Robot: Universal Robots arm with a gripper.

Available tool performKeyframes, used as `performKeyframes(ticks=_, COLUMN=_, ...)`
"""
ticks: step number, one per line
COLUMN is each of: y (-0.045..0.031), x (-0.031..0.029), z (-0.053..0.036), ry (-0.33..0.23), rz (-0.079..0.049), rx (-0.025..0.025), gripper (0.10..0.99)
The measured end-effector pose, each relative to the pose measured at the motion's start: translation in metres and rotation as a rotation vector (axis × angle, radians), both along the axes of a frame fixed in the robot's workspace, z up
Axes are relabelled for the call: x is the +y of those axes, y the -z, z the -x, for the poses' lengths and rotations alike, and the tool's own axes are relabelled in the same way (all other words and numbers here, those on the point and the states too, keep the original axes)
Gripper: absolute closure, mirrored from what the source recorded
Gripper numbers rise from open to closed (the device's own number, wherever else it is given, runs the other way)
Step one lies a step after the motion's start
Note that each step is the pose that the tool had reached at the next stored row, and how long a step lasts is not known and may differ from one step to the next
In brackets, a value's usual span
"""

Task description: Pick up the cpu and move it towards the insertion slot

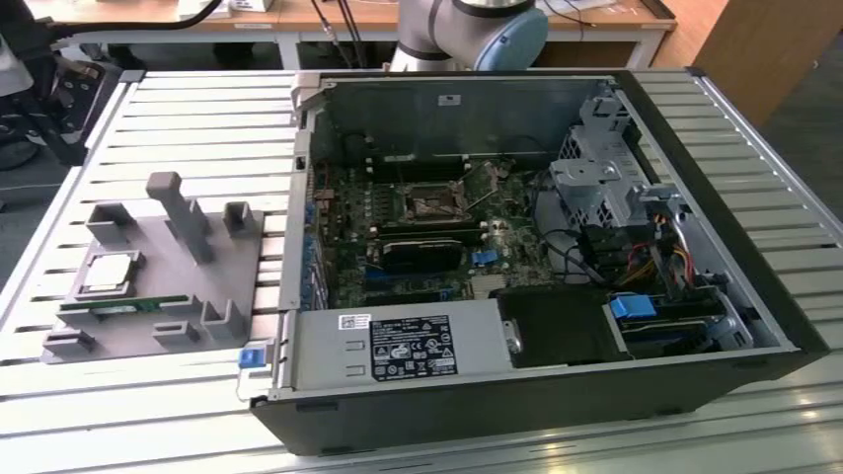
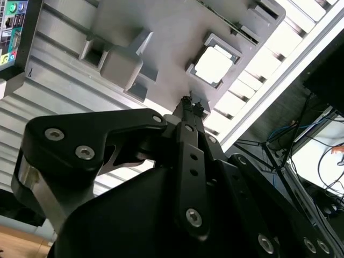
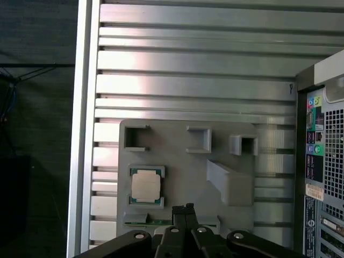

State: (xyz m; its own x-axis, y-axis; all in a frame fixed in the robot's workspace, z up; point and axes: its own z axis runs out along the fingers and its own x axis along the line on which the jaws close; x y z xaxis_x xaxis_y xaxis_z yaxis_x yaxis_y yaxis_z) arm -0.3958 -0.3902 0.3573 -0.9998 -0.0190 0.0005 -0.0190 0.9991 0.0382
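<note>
The cpu (image 1: 110,274) lies flat in a recess of the grey holder plate (image 1: 158,237) on the exterior view's left, its silver top (image 3: 146,187) facing up. In both wrist views my gripper (image 3: 183,208) hangs above the plate, apart from the cpu (image 2: 213,65) and a little to one side of it. Its fingertips (image 2: 186,103) are pressed together and shut on nothing. The insertion slot (image 1: 431,204) is a dark square in a metal frame on the motherboard inside the open computer case (image 1: 737,326).
A green memory stick (image 1: 113,308) lies in the holder plate beside the cpu. Upright grey posts (image 1: 178,212) stand on the plate. The case wall (image 1: 306,197) rises between plate and motherboard. The slatted metal table (image 1: 197,109) extends around them; the arm's base (image 1: 468,30) is behind the case.
</note>
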Motion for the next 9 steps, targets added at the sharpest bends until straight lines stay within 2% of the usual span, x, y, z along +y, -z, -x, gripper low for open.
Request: performKeyframes(ticks=9, y=0.0004, x=0.0000, z=0.0099, ry=0.000, rz=0.000, rx=-0.0001, gripper=0.980)
